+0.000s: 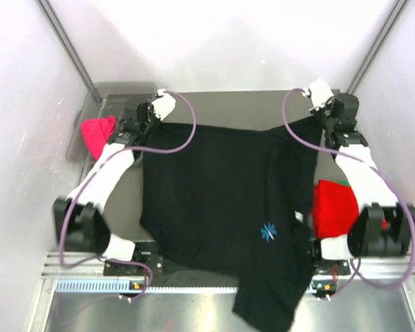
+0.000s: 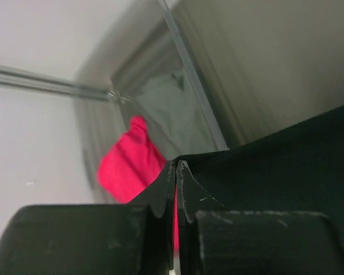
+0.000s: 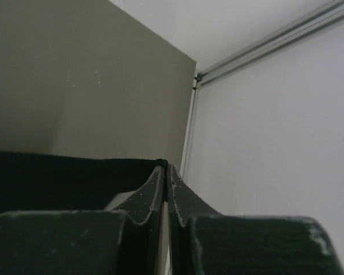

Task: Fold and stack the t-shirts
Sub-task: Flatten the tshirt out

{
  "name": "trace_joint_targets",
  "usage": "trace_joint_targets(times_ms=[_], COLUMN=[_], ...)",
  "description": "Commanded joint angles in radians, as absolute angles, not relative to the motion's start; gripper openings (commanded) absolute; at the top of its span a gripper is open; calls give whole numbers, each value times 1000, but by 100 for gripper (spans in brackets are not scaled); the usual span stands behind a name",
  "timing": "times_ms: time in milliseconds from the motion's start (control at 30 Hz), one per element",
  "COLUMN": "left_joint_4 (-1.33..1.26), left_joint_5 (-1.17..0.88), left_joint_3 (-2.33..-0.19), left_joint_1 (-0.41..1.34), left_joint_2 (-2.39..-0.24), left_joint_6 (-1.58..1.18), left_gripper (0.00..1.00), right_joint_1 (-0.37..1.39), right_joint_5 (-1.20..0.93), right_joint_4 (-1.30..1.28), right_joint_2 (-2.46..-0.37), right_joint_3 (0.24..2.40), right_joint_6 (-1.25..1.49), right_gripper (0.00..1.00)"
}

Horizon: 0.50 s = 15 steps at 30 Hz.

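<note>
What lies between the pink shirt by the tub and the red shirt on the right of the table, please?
The black shirt is held up by both grippers above the table between the pink shirt and the red shirt, as the top view shows.

This is a robot lab cell. White panel walls (image 1: 214, 41) and aluminium struts (image 1: 63, 43) enclose a grey table (image 1: 228, 104) carrying two arms (image 1: 107, 176).
</note>
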<state>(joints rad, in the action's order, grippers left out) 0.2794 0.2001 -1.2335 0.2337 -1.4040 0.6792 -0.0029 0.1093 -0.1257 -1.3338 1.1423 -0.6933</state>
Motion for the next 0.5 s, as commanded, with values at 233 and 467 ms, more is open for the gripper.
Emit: trace_joint_targets(times_ms=[233, 467], left_joint_4=[-155, -305], left_joint_5=[183, 199], left_joint_3=[-1383, -1534], left_joint_1=[192, 192], left_joint_2=[-1879, -2078], left_joint_6=[647, 679], left_gripper=[0, 0], right_joint_1=[-78, -97], right_joint_5=[195, 248], right_joint_4=[233, 232], right_joint_2=[-1830, -2006], right_joint_3=[1446, 1626], right_joint_6=[-672, -646], right_gripper=[0, 0])
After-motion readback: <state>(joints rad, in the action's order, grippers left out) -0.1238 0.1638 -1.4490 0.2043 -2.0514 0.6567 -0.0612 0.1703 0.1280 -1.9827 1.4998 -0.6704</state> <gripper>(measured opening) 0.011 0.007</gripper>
